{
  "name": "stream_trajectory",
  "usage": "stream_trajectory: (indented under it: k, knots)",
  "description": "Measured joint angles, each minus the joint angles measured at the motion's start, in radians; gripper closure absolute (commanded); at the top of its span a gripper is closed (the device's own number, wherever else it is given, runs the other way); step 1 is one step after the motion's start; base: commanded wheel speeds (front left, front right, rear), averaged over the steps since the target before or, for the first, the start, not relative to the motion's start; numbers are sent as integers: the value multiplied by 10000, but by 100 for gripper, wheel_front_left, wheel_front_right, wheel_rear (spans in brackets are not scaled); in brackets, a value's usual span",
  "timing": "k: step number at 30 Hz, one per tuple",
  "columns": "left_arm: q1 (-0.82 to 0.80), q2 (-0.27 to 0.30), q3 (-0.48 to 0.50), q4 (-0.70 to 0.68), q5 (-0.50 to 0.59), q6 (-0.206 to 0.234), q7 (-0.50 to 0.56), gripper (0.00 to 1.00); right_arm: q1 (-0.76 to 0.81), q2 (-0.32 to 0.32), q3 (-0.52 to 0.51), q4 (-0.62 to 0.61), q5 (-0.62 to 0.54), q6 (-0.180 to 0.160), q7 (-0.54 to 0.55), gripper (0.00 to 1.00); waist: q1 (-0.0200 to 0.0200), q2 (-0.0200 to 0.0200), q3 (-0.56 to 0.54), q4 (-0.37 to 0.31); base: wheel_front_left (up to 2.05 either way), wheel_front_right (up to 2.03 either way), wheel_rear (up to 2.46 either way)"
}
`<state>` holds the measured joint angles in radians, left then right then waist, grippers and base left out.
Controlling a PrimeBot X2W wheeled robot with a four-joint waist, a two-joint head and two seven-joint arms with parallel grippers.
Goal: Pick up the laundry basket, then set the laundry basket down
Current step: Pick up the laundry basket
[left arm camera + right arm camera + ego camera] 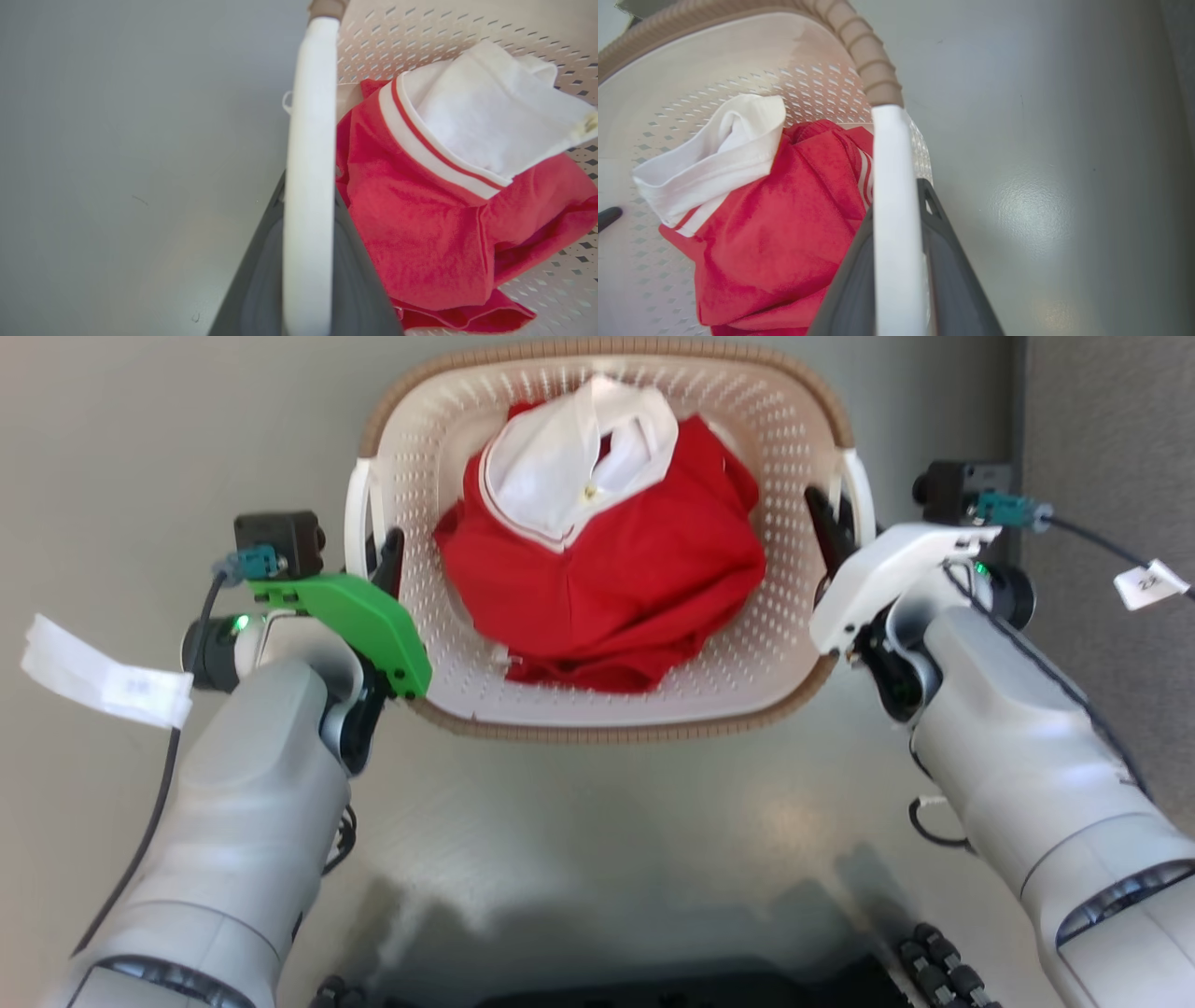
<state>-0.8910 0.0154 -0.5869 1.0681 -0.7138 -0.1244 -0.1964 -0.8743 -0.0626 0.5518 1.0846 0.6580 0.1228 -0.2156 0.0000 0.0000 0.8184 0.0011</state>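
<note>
The laundry basket (pixel 607 733), cream and perforated with a brown woven-look rim, lies at the top centre of the head view on a grey floor. It holds a red garment (pixel 607 588) with a white one (pixel 569 457) on top. My left gripper (pixel 378 555) is shut on the basket's left white handle (pixel 356 518). In the left wrist view that handle (pixel 310 116) runs between the two dark fingers. My right gripper (pixel 831 532) is shut on the right white handle (pixel 864 490), and the right wrist view shows this handle (pixel 892 154) clamped between its fingers.
Smooth grey floor (pixel 597 840) surrounds the basket. A darker grey panel (pixel 1102 429) runs along the right edge. My dark base (pixel 653 985) sits at the bottom. White tags hang from the wrist cables at the left (pixel 103 677) and right (pixel 1150 583).
</note>
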Motion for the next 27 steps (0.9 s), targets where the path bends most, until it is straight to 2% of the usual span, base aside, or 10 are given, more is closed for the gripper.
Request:
stream_trajectory:
  k: [27]
  knots:
    - [2032,-2,-1244,508,-1446,0,1007,100,1911,38,1262,311,1546,-4,1657,100,-1,0,-3739,-133,0,0,0]
